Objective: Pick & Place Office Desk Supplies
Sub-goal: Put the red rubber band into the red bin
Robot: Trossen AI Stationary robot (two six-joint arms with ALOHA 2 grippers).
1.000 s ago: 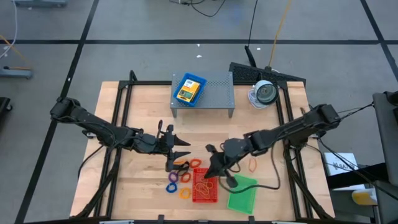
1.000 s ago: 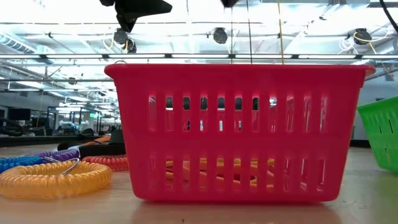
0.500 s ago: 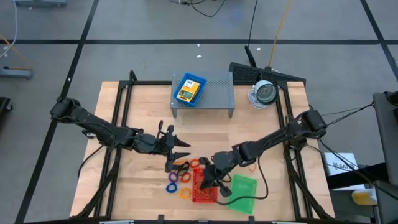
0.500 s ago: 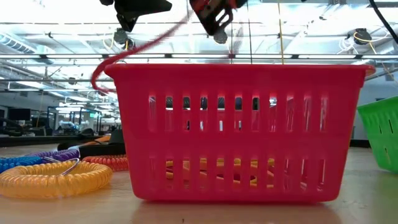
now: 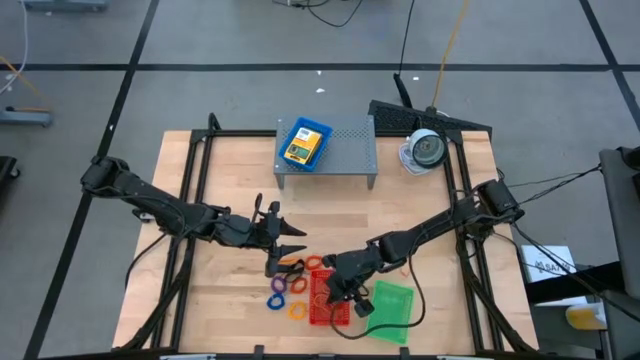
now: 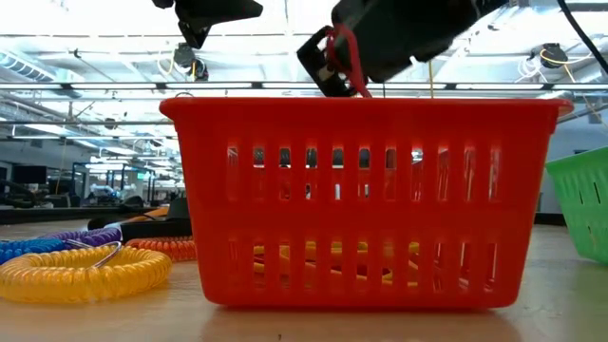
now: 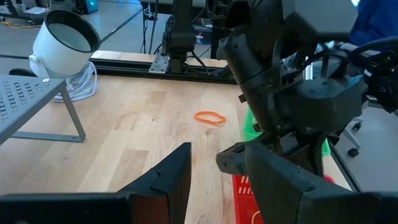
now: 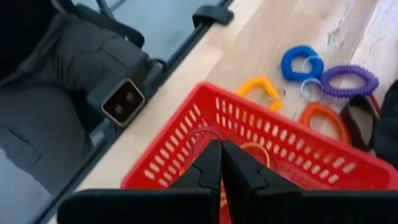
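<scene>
Right gripper (image 5: 338, 292): jaws closed, pinching a thin reddish rubber band (image 6: 344, 59). In the low view the band hangs from the fingertips just above the rim of the red mesh tray (image 6: 361, 204); whether it touches the rim cannot be told. The right wrist view shows the two fingers pressed together directly over the tray's open top, with a yellow and a reddish loop lying on the tray floor. The right arm reaches in from the desk's right edge.

Left gripper (image 5: 288, 250): jaws parted, nothing seen between them. It hovers over the desk (image 5: 230, 175) just beside the tray's far left corner, near a small dark piece (image 5: 276, 266). The left arm extends from the desk's left edge.

Surroundings of the red tray: a green mesh tray (image 5: 390, 310) stands just beside it on the right. On its left lie coiled rings: orange (image 8: 323, 117), purple (image 8: 349, 79), blue (image 8: 301, 62) and yellow (image 8: 263, 88), all on bare wood, close together. A further orange rubber band (image 7: 209, 117) lies apart on the desk, beyond the green tray.

Far side of the desk: a grey perforated shelf (image 5: 345, 150) carries a blue tray holding a yellow crayon box (image 5: 303, 144). A round white-and-grey device (image 5: 425, 150) stands to its right.
</scene>
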